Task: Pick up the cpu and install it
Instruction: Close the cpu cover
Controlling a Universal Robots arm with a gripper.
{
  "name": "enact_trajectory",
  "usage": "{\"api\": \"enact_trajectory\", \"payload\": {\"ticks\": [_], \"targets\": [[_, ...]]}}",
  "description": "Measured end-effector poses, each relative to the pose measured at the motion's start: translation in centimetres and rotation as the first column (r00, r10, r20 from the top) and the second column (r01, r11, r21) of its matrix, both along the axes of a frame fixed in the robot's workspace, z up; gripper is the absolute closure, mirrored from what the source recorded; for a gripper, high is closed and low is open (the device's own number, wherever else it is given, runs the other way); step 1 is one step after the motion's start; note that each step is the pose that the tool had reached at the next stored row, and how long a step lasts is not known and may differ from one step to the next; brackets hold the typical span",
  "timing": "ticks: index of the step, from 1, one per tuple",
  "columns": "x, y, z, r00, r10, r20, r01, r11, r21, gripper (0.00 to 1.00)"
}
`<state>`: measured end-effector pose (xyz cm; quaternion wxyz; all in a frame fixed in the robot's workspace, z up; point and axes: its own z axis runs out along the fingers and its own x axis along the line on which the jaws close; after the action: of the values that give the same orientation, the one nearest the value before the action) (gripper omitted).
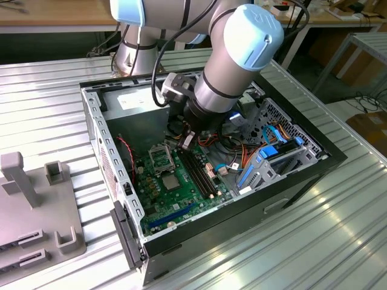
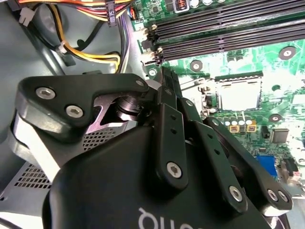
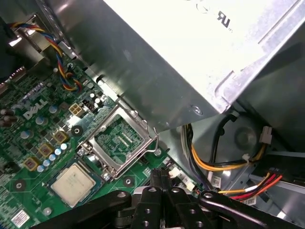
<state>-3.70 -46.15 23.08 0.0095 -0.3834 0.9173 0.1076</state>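
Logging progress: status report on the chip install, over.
Fingers shut, holding nothing. Chip flat on board beside open metal frame. Nothing over it.

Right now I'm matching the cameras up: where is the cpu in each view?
Exterior view: the cpu lies flat on the green motherboard, near the case's middle.
Second wrist view: cpu, beside the memory slots.
First wrist view: cpu, next to the open metal frame.
Shared landmark: the green motherboard.

Ribbed metal table [image 1: 54, 103] w/ open PC case [image 1: 302, 175] on it, grey fixture [image 1: 36, 211] beside.
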Motion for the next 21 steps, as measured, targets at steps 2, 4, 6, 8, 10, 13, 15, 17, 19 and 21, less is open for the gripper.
{"api": "enact_trajectory", "payload": {"ticks": [2,4,6,8,10,13,15,17,19,21], "targets": [[-0.01,0.0,-0.15,1.0,0.0,0.0,0.0,0.9999,0.012,0.89],[-0.09,0.01,-0.35,1.0,0.0,0.0001,0.0,0.9997,0.0233,0.89],[-0.21,0.0,-0.66,1.0,0.0,0.0,0.0,0.9996,0.0271,0.89],[-0.29,0.0,-0.96,1.0,0.0,0.0,0.0,0.9994,0.0346,0.89],[-0.32,0.0,-1.12,1.0,0.0,0.0,0.0,0.9986,0.0529,0.89],[-0.32,0.01,-1.37,1.0,-0.001,0.0002,0.001,0.998,0.0639,0.89],[-0.34,0.0,-1.66,1.0,0.0,0.0,0.0,0.9979,0.065,0.89],[-0.37,0.0,-1.88,1.0,-0.001,-0.0001,0.001,0.9973,0.0731,0.89],[-0.37,0.0,-2.0,1.0,-0.001,0.0,0.001,0.9965,0.084,0.89],[-0.36,0.01,-2.13,1.0,-0.001,0.0,0.001,0.9957,0.0921,0.89]]}}
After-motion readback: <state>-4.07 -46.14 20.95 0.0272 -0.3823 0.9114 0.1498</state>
